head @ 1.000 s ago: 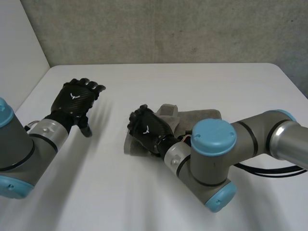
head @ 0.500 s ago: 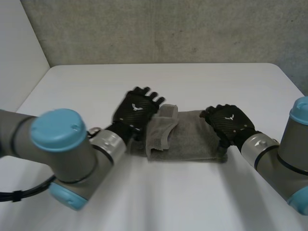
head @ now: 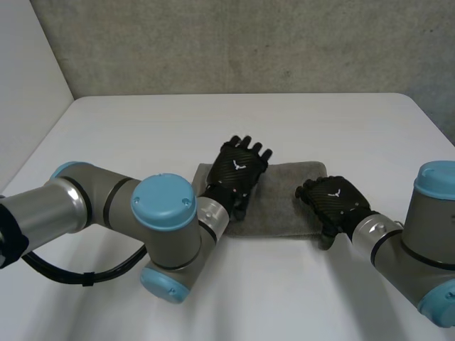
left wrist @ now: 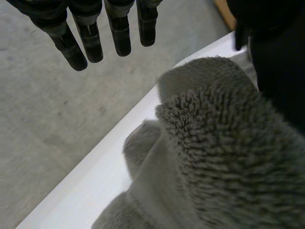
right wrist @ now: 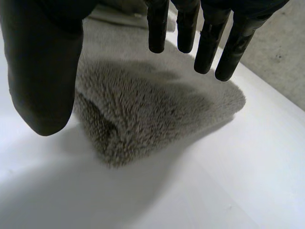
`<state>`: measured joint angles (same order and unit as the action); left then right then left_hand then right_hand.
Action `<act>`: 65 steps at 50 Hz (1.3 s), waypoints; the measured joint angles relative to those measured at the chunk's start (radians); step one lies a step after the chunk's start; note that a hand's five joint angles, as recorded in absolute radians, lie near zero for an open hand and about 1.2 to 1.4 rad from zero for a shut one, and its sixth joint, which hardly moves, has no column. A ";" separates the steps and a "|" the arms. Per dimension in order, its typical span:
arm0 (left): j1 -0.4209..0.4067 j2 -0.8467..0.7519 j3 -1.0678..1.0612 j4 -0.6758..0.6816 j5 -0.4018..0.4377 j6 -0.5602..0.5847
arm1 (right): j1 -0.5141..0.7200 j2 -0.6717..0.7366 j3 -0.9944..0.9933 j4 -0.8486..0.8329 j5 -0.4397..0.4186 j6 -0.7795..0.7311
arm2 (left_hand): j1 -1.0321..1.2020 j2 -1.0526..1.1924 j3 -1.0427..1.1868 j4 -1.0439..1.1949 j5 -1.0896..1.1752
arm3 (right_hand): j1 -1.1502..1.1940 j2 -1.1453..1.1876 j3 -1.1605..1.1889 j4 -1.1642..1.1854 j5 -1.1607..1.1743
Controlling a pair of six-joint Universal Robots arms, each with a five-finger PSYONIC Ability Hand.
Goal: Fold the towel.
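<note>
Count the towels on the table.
1. The grey towel lies in the middle of the table. The left hand is over its left part and the right hand is at its right end. The hands cover parts of it, so something underneath could be hidden.

bright even light, perhaps from overhead, soft shadow under the towel (head: 277, 206) on the table (head: 142, 135)

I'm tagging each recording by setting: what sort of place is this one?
Probably a robotics lab or test bench: a bare white table, a rough grey concrete-like wall behind it, and the robot's left hand and right hand at a lone grey towel.
</note>
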<state>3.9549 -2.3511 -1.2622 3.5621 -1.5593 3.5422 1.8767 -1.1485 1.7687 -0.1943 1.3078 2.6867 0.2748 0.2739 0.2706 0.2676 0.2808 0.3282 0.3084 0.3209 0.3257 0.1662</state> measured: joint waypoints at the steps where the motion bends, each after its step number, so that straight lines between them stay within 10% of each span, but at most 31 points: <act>1: 0.006 -0.009 0.008 0.000 -0.020 0.001 | 0.000 0.011 -0.001 -0.002 0.006 -0.008 | 0.000 0.003 0.004 0.000 0.003 | 0.016 0.012 0.013 0.014 0.016; 19: 0.075 -0.012 -0.040 0.006 -0.313 0.013 | 0.003 0.064 -0.008 -0.106 0.155 -0.104 | 0.029 0.037 0.041 0.002 0.037 | 0.740 0.801 0.784 0.781 0.745; 40: 0.058 0.096 -0.122 0.068 -0.323 0.080 | 0.008 0.052 -0.010 -0.096 0.153 -0.153 | 0.027 0.035 0.039 0.002 0.031 | 0.929 1.028 1.020 1.017 0.994; 49: 0.060 0.222 -0.218 0.080 -0.320 0.080 | 0.019 -0.044 -0.025 -0.118 0.221 -0.448 | 0.020 0.021 0.017 0.000 -0.009 | 0.962 1.028 1.020 1.017 0.994; 65: 0.262 0.360 -0.261 0.071 -0.306 0.012 | 0.420 0.187 -0.355 -0.156 0.051 -0.617 | 0.006 0.001 -0.007 -0.001 -0.037 | 1.023 1.029 1.021 1.017 1.003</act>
<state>4.2170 -1.9912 -1.5229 3.6329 -1.8653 3.5543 2.2970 -0.9614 1.4137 -0.3501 1.3584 2.0702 0.2806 0.2750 0.2637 0.2670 0.2436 1.3516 1.3369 1.3417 1.3427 1.1690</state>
